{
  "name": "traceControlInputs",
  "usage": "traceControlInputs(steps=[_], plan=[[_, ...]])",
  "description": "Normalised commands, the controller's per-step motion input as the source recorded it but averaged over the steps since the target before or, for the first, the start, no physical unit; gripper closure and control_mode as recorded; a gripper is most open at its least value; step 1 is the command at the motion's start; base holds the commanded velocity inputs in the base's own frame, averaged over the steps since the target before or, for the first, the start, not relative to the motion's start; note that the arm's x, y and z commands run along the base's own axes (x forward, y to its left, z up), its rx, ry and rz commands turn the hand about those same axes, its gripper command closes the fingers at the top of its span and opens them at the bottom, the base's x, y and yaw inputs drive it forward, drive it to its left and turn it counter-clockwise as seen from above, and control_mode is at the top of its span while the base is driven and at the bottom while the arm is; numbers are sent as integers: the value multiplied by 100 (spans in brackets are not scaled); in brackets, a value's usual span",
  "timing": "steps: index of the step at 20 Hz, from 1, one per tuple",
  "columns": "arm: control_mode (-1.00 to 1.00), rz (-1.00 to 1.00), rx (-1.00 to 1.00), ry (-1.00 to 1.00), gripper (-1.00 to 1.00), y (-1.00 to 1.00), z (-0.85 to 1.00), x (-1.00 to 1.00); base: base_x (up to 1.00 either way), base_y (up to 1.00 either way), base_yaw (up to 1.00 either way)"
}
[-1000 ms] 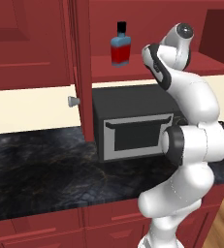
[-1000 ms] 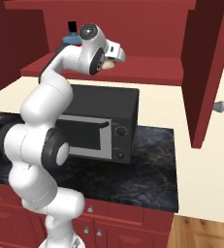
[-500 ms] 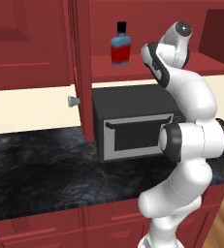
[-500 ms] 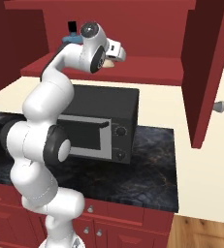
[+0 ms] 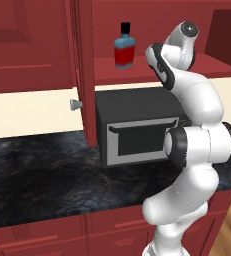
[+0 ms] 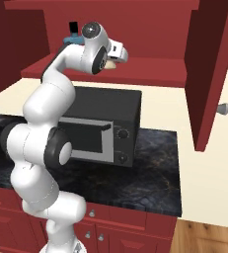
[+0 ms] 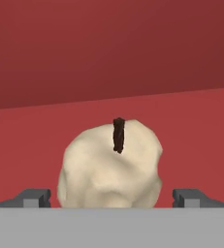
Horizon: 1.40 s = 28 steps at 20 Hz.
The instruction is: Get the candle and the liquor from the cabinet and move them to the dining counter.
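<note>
So the candle sits on the red shelf of the cabinet, dead centre between the gripper fingertips, which are spread wide with nothing held yet; looks light but lumpy and waxy, probably a bit slick and easy to dent. I'd pinch it low across the fat middle, not near the wick.

One candle, cream and lumpy with a dark wick, sat on the cabinet shelf. One liquor bottle stood on that same shelf. One black microwave rested on the tabletop below the cabinet. Two cabinet doors hung open, one to each side, each bearing one round silver knob.
</note>
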Motion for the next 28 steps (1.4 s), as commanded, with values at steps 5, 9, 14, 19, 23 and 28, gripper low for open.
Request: traceControlInputs(steps=[5, 9, 14, 19, 23, 28], plan=[[-100, 0, 0, 0, 100, 0, 0, 0, 0, 0, 0], [-100, 0, 0, 0, 100, 0, 0, 0, 0, 0, 0], [-100, 0, 0, 0, 100, 1, 0, -16, 0, 0, 0], [-100, 0, 0, 0, 100, 12, 0, -97, 0, 0, 0], [-100, 0, 0, 0, 100, 18, 0, -100, 0, 0, 0], [-100, 0, 0, 0, 100, 22, 0, -100, 0, 0, 0]])
